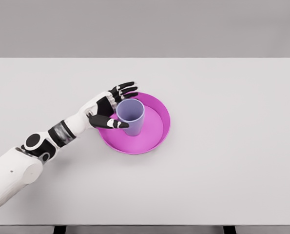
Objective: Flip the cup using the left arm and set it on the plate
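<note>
cup (131, 116), lavender, stands upright with its open mouth facing up, a little left of the frame's centre. it sits on the magenta plate (154, 134), on the plate's left half, with its base on the flat inner floor and its upper rim reaching toward the plate's upper left edge. the plate lies flat on the white table (222, 165), which fills most of the frame below a grey backdrop.

the left hand (106, 109) comes in from the lower left corner, its white arm running diagonally up to the cup's left side. the fingers are spread apart rather than closed: the thumb (108, 123) reaches along the lower left of the cup wall and looks to touch it or lie just beside it, while the other fingers (125, 88) fan out above and behind the cup's rim at the upper left. whether they press on the cup cannot be told from this angle; no firm clamp shows.
</note>
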`<state>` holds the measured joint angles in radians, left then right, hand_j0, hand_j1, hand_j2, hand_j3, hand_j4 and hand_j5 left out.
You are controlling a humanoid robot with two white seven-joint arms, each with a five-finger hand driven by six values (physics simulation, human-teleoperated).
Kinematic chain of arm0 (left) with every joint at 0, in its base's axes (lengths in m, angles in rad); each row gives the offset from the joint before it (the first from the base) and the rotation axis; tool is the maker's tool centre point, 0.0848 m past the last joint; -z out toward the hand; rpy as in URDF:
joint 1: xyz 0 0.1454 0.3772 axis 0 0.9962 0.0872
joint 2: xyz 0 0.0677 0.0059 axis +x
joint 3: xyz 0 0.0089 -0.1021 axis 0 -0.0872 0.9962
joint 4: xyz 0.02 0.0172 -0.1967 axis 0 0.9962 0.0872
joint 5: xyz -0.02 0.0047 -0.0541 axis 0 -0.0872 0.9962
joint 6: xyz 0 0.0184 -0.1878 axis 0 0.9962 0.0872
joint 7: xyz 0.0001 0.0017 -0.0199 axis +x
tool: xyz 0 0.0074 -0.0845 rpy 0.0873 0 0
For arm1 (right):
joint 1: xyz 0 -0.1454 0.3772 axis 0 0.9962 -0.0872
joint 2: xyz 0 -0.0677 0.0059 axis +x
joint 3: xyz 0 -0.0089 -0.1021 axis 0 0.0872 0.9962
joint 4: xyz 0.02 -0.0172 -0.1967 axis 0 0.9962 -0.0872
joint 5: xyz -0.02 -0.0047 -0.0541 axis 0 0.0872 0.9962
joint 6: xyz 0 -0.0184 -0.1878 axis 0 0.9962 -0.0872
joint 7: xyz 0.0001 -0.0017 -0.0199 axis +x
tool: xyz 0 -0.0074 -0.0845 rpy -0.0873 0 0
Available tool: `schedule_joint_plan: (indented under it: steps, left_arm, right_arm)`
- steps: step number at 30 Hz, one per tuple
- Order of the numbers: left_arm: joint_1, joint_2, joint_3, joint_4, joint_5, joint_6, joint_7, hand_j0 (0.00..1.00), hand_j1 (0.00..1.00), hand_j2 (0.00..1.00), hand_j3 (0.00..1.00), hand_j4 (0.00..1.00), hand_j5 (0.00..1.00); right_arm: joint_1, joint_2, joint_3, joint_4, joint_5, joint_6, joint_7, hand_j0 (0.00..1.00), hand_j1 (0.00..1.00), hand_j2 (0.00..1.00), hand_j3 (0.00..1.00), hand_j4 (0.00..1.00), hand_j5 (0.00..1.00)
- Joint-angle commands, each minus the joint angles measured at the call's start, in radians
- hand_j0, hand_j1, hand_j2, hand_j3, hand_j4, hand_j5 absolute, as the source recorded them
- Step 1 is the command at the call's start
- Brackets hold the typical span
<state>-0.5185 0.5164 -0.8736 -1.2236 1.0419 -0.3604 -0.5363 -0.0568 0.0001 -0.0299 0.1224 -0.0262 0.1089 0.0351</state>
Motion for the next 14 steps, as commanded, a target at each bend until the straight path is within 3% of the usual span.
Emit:
schedule_joint_plan:
  steps: [1,4,6,7,10,14]
  left_arm:
    - [0.000,0.062,0.008,-0.043,0.009,-0.002,-0.001,1.00,1.00,1.00,1.00,1.00,1.00]
    - [0.002,0.148,0.013,-0.114,0.004,-0.002,-0.001,1.00,1.00,1.00,1.00,1.00,1.00]
    - [-0.011,0.266,0.016,-0.200,-0.026,-0.002,-0.001,1.00,1.00,1.00,1.00,1.00,1.00]
    - [-0.025,0.342,0.044,-0.246,-0.092,-0.003,-0.001,1.00,1.00,1.00,1.00,1.00,1.00]
    - [-0.011,0.478,0.202,-0.280,-0.353,-0.026,-0.001,1.00,1.00,1.00,1.00,1.00,1.00]
    - [0.023,0.585,0.245,-0.272,-0.365,-0.186,-0.002,1.00,1.00,1.00,1.00,1.00,1.00]
  right_arm:
    - [0.000,0.000,0.001,0.000,0.000,0.000,0.000,1.00,1.00,1.00,1.00,1.00,1.00]
    - [-0.002,0.000,0.001,0.000,0.000,0.000,0.000,1.00,1.00,1.00,1.00,1.00,1.00]
    - [-0.002,0.000,0.001,0.000,0.000,0.000,0.000,1.00,1.00,1.00,1.00,1.00,1.00]
    - [0.000,0.000,0.001,0.000,0.000,0.000,0.000,1.00,1.00,1.00,1.00,1.00,1.00]
    - [-0.002,0.000,-0.001,0.000,0.000,0.000,0.000,1.00,1.00,1.00,1.00,1.00,1.00]
    - [0.000,0.000,-0.001,0.000,0.000,0.000,0.000,1.00,1.00,1.00,1.00,1.00,1.00]
